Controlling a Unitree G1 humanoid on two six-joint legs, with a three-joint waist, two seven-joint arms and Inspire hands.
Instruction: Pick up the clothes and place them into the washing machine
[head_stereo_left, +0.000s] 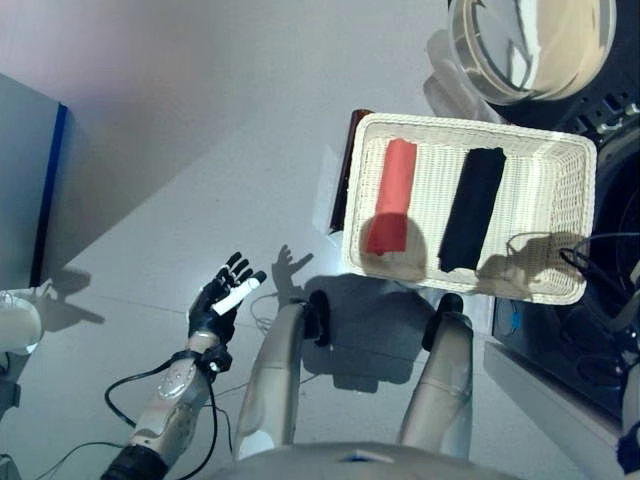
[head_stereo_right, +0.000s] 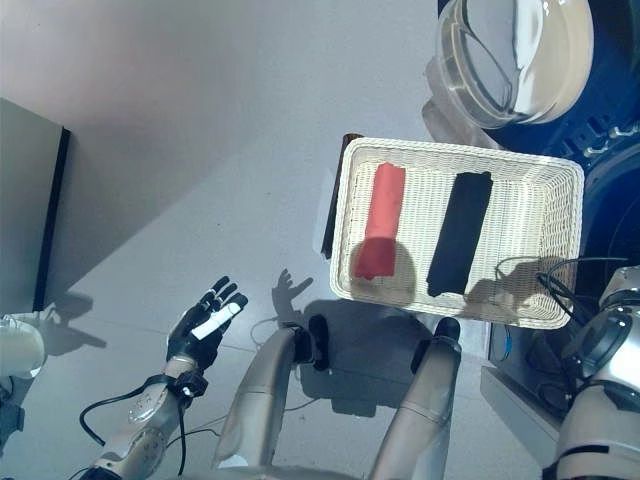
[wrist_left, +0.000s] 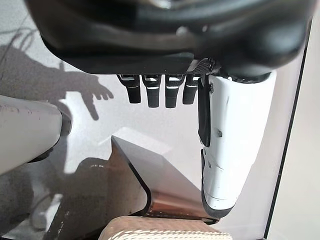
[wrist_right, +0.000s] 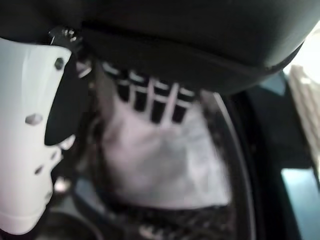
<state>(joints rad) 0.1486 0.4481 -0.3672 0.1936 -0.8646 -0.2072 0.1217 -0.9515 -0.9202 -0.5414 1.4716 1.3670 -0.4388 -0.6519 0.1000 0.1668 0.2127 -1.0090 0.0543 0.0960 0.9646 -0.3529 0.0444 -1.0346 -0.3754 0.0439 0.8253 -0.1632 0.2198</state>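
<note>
Left hand (head_stereo_left: 222, 297) idle over floor, fingers spread, empty. White wicker basket (head_stereo_left: 560, 160) holds red cloth (head_stereo_left: 391, 196) and black cloth (head_stereo_left: 473, 208), both left to load. Right hand (wrist_right: 145, 95) at washing machine drum (wrist_right: 235, 165), fingers straight over white garment (wrist_right: 160, 160), apparently just dropped in.

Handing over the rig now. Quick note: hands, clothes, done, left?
Left hand: open, empty, hanging over the floor to the left of the basket.
Right hand: seen only in its wrist view, fingers straight, open, over a white cloth that seems to lie inside the washing machine drum; I can't tell if it touches the cloth.
White wicker basket: holds a folded red garment and a folded black garment, side by side, apart.
Machine door: open.
Done: apparently one white piece in.
Left: red and black garments.
</note>
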